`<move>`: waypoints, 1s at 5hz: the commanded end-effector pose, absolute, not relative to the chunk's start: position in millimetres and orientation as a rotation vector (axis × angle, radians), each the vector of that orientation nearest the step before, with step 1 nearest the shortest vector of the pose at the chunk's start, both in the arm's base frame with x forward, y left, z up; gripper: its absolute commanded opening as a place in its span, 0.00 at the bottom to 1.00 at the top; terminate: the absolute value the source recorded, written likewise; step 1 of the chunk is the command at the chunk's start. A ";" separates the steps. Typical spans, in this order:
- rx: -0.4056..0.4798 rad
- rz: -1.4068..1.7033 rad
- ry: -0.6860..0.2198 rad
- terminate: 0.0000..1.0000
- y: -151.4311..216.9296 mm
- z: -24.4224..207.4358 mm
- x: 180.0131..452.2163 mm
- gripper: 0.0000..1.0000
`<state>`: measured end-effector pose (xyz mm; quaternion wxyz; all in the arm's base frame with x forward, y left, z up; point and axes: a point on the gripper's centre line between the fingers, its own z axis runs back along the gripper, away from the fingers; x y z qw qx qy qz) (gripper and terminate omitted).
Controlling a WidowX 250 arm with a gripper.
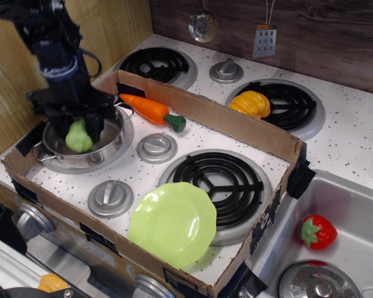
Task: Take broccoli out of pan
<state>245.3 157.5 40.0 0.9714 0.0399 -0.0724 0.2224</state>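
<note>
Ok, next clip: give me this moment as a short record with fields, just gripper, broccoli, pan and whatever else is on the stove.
gripper: over the pan, shut on the broccoli
broccoli: pale green, between the gripper's fingers, within the pan's rim; contact with the bottom cannot be told
pan: steel pot on the front-left burner
carrot: lying beside the pan, against the cardboard wall
plate: light green, at the front edge
task state: broccoli not yet out

The broccoli (79,138) is gripped between the fingers of the tool (78,124) over the pan (109,148), which is set on the front-left burner inside the cardboard surround (236,127). A carrot (152,110) is laid just right of the pan, and a green plate (173,223) is seen nearer the front.
</note>
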 end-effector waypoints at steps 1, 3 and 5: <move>0.177 0.431 -0.242 0.00 143.5 103.4 275.7 0.00; 0.123 0.558 -0.260 0.00 69.9 116.3 278.6 0.00; 0.085 0.552 -0.220 0.00 22.0 107.3 307.7 0.00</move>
